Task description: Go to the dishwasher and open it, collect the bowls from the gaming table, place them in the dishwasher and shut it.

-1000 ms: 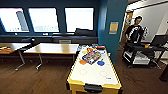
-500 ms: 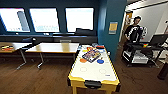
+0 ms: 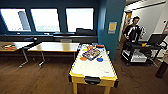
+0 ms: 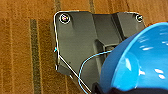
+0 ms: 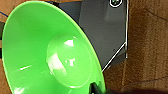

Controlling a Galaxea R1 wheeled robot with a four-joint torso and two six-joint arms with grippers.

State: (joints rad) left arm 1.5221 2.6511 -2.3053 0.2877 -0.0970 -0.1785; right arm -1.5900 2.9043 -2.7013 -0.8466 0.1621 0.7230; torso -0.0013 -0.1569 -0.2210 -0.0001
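Note:
The gaming table (image 3: 93,78), white-topped with a yellow rim, stands straight ahead in the head view. On its far half lie a flat orange disc (image 3: 83,59) and a flat blue disc (image 3: 99,59), either side of a colourful game box (image 3: 91,53). A deep blue bowl (image 4: 140,62) hangs over the wood floor, with my left gripper (image 4: 100,88) shut on its rim. My right gripper (image 5: 96,88) is shut on the rim of a wide lime-green bowl (image 5: 50,52). The dishwasher is out of view.
Wood-topped tables (image 3: 55,46) stand to the left under the windows. A teal pillar (image 3: 110,25) rises behind the gaming table. At the right a person (image 3: 133,31) stands behind a cart (image 3: 142,51) with a laptop, and a dark object (image 3: 162,69) stands on the floor.
The whole head picture has shifted a little, so the camera has moved. The things on the gaming table lie as before.

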